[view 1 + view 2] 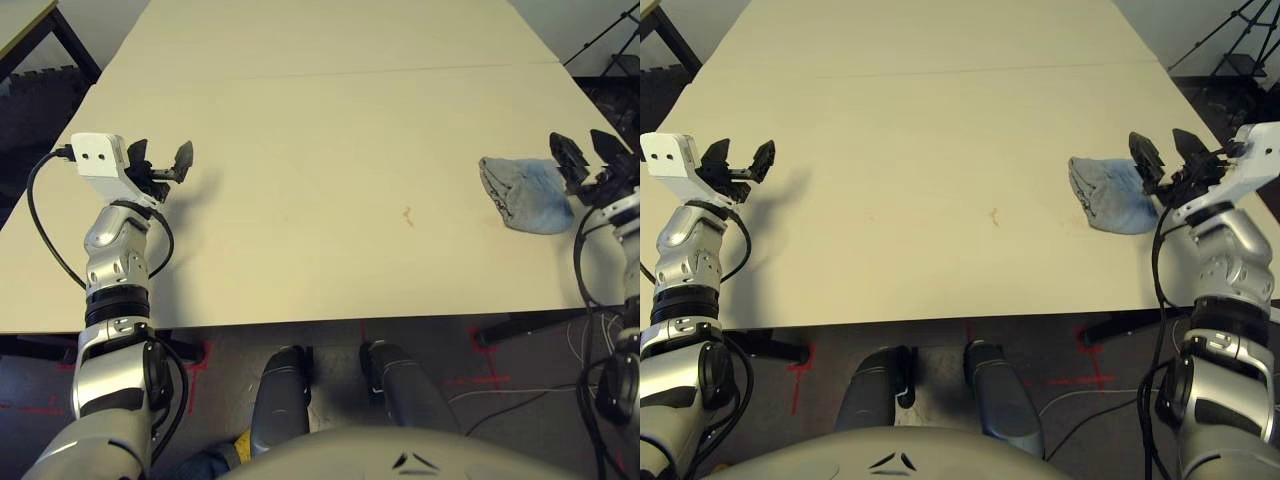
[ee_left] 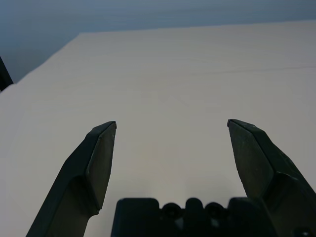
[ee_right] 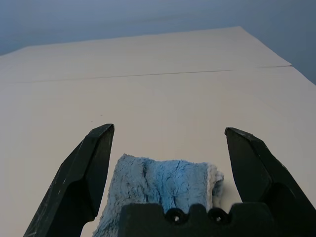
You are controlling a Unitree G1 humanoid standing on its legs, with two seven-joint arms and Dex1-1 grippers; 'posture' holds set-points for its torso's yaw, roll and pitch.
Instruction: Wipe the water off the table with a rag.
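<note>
The rag (image 1: 525, 195), a light blue-grey crumpled cloth, lies near the right edge of the cream table (image 1: 300, 110). My right gripper (image 1: 1162, 150) hovers just above and behind the rag, open, with nothing between its fingers; the right wrist view shows the rag (image 3: 163, 185) low between the open right gripper (image 3: 169, 129). A small amber drop of water (image 1: 407, 215) marks the table's middle, left of the rag. My left gripper (image 1: 160, 155) stands open over bare table at the left side, holding nothing, as the left wrist view (image 2: 172, 126) confirms.
A thin seam (image 1: 350, 72) crosses the table at the back. Another table's corner (image 1: 20, 20) stands at the far left, and a tripod (image 1: 610, 40) at the far right. Cables (image 1: 520, 395) and red tape marks lie on the floor in front.
</note>
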